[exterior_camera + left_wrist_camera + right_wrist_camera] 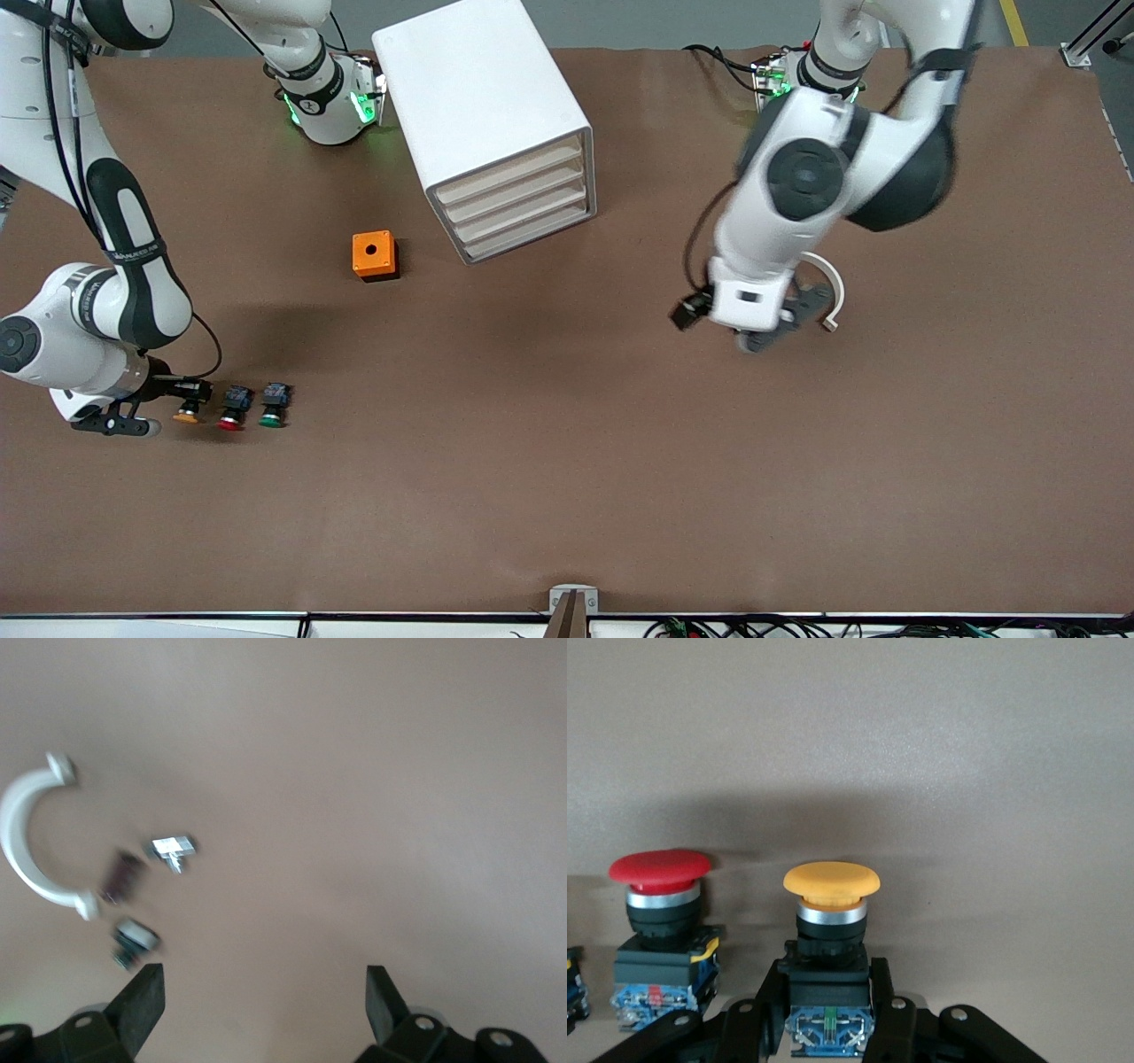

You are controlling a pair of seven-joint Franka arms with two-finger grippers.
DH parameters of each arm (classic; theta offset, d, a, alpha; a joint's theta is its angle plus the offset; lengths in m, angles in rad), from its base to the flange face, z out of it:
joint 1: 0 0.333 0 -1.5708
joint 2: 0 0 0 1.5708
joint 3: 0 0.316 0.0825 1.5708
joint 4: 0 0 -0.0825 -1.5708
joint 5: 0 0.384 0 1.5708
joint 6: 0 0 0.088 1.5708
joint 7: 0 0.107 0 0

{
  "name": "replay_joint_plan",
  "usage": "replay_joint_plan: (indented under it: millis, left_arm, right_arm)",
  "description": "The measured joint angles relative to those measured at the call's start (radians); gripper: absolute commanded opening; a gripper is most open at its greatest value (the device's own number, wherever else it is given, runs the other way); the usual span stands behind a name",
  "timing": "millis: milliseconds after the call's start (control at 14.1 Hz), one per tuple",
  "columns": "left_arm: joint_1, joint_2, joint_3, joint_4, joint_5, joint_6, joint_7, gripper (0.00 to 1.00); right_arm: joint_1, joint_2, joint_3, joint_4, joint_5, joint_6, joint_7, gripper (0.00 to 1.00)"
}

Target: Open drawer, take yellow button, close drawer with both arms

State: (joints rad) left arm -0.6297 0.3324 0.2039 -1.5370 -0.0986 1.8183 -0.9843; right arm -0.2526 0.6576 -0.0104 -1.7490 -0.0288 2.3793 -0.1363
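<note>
The white cabinet [483, 106] stands at the middle of the table toward the robots' bases. All four cream-fronted drawers [518, 204] are pushed in. The orange-yellow button [188, 412] lies at the right arm's end of the table, in a row with a red and a green one. My right gripper [182, 400] is shut on its black-and-blue body; in the right wrist view the button [831, 881] sits between the fingers [897, 1019]. My left gripper [771, 335] hangs open and empty over bare table, as the left wrist view [264, 1001] shows.
The red-capped button [231, 416] [660, 866] and the green-capped one [273, 412] lie beside the held button. An orange box with a round hole [375, 255] stands beside the cabinet. A white half-ring clamp [831, 288] [27, 850] and small loose parts [173, 847] lie by the left gripper.
</note>
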Motion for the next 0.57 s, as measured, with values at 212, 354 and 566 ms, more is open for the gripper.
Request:
replay_joint_plan:
  millis: [212, 354, 566]
  left_arm:
    - [0.13, -0.05, 0.0, 0.004, 0.054, -0.059, 0.168, 1.0]
    - [0.189, -0.094, -0.001, 0.007, 0.091, -0.11, 0.27, 1.0]
    - [0.266, -0.158, -0.003, 0.007, 0.101, -0.162, 0.429, 1.0]
  right_arm:
    - [0.0, 0.019, 0.001, 0.023, 0.0, 0.0, 0.0, 1.0]
    - [0.0, 0.028, 0.001, 0.035, 0.0, -0.001, -0.001, 1.0]
    - [-0.002, 0.029, 0.001, 0.051, 0.0, -0.023, -0.001, 1.0]
